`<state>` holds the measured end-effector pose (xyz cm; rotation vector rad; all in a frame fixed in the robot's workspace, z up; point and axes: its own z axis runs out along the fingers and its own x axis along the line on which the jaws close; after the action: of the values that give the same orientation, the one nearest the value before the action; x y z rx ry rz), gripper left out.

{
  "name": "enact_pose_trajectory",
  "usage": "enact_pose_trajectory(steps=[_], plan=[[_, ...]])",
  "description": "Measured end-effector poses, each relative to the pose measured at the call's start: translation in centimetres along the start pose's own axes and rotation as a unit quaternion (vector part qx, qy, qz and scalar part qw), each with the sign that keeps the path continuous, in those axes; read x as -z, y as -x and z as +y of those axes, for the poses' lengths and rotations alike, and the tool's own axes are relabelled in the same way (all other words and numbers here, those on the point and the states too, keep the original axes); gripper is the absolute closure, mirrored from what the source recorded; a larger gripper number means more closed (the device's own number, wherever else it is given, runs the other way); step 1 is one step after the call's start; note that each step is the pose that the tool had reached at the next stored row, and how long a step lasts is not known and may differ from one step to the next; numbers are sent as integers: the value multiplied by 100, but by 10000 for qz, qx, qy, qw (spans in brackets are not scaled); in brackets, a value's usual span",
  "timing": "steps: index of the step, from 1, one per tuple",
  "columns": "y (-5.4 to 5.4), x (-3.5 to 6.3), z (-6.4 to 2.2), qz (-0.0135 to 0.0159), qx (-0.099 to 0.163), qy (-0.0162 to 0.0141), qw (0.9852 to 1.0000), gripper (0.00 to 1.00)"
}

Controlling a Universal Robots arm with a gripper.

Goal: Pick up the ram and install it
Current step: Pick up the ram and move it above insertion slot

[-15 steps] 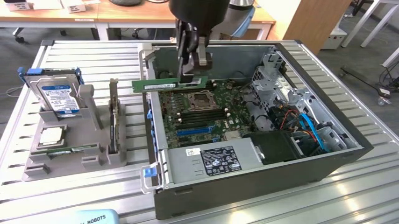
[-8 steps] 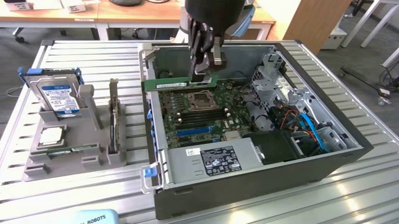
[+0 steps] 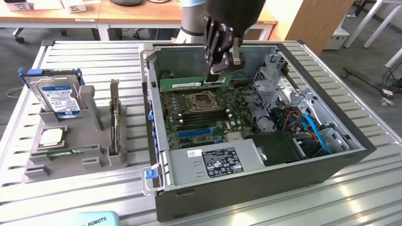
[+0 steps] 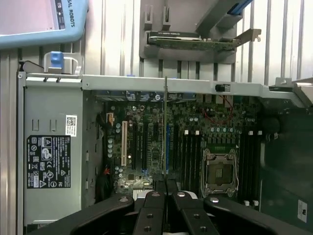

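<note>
The robot arm (image 3: 190,21) is at the top of the exterior view. Its dark wrist (image 3: 236,12) points down, and the gripper (image 3: 218,75) hangs below it. The long black fingers (image 3: 213,52) lean a little toward the exterior view's left. They are squeezed close together and pinch the top edge of the ram (image 3: 188,84). In the wrist view the gripper (image 4: 165,185) looks like black bars with round bolts. Its fingers (image 4: 157,188) meet on the thin ram (image 4: 165,132), which stands on its edge between them.
</note>
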<state>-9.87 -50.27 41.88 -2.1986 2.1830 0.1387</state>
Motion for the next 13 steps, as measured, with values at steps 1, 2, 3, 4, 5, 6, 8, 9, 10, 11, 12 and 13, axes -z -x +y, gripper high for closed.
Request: enact_pose_trajectory(steps=[1,2,3,4,5,6,8,9,10,11,12,13], plan=[[0,1,-28,-1,1,0,10000,88],[-1,2,-56,-3,2,0,10000,88],[-1,3,-84,-4,3,0,10000,88],[-1,4,-112,-6,4,1,10000,88],[-1,5,-140,-8,5,0,10000,88],[-2,6,-170,-11,6,0,10000,88],[-2,8,-225,-15,8,1,10000,88],[-3,9,-255,-17,10,1,10000,88],[-3,10,-284,-19,13,1,10000,88],[-3,11,-313,-21,14,1,10000,88],[-4,12,-340,-24,16,1,10000,88],[-4,13,-368,-25,17,2,10000,88]])
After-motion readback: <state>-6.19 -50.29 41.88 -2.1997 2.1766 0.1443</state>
